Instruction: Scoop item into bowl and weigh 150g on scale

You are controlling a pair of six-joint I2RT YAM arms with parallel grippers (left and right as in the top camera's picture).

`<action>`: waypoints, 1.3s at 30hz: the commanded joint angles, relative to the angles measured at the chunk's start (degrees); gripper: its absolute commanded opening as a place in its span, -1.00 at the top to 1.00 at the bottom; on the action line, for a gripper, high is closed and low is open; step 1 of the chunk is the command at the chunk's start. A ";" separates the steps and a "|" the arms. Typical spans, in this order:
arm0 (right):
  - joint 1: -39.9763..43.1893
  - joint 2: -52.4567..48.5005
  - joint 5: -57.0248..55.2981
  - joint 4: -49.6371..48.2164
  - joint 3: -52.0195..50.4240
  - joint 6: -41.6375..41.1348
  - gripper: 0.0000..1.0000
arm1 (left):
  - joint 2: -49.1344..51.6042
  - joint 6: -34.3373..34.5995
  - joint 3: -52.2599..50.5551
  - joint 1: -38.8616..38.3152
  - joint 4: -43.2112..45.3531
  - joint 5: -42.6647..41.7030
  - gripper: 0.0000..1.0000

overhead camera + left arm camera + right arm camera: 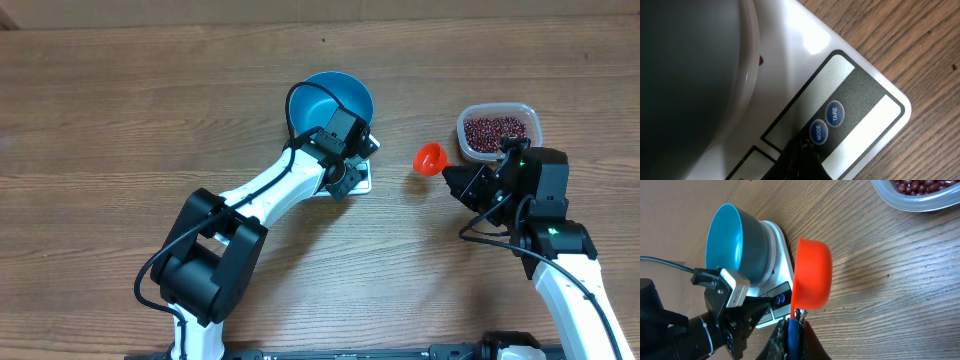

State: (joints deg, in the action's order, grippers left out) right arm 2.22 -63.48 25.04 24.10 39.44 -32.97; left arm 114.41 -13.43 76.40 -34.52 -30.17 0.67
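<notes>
The blue bowl stands on the white scale. My left gripper is shut and empty, and its dark tip rests on the scale's button panel, right at the MODE button. My right gripper is shut on the blue handle of an orange scoop, which looks empty and hangs above the table right of the scale. The beans lie in a clear tub at the far right. The bowl shows no beans inside.
One stray bean lies on the scale beside the bowl's base. The TARE button sits next to MODE. The left arm reaches in over the scale's near side. Bare wood table surrounds everything.
</notes>
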 commanded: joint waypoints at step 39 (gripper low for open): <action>0.15 0.79 -0.61 -0.13 1.92 0.48 0.92 | 4.31 2.34 -0.11 -0.28 -3.50 -1.73 0.92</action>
State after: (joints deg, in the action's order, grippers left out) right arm 2.22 -63.48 25.06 24.12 39.44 -32.97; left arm 115.22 -12.10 77.30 -34.52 -32.32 -0.21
